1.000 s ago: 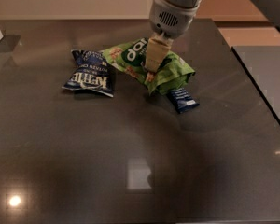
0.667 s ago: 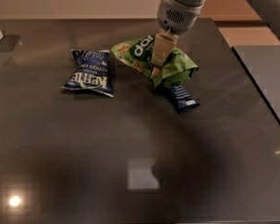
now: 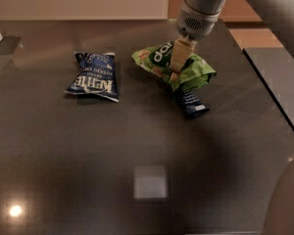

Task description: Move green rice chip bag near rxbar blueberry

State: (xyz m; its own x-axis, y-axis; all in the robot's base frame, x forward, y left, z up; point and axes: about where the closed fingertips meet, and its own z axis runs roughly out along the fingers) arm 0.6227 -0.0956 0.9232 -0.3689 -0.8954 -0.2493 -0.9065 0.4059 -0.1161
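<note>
Since 1 second earlier, the pincer (image 3: 175,75) had shifted to the right and taken the green chip bag (image 3: 197,73) with it, so the bag's lower edge now lay over the top end of the blue bar (image 3: 192,104). Its 2 tan fingers were opening to let go of a fold near the middle of the bag, and the arm came down steeply from the upper right. That central hold probably kept the crinkled packet from swinging as it was dragged. The bag rested on the worktop (image 3: 137,146), touching the bar, whose pale end poked out toward the camera. Judged from this, the move looked all but done; only lifting away seemed left. 1 dark blue chip bag (image 3: 94,76) lay well apart to the left, flat and out of the way, so nothing crowded the release.
</note>
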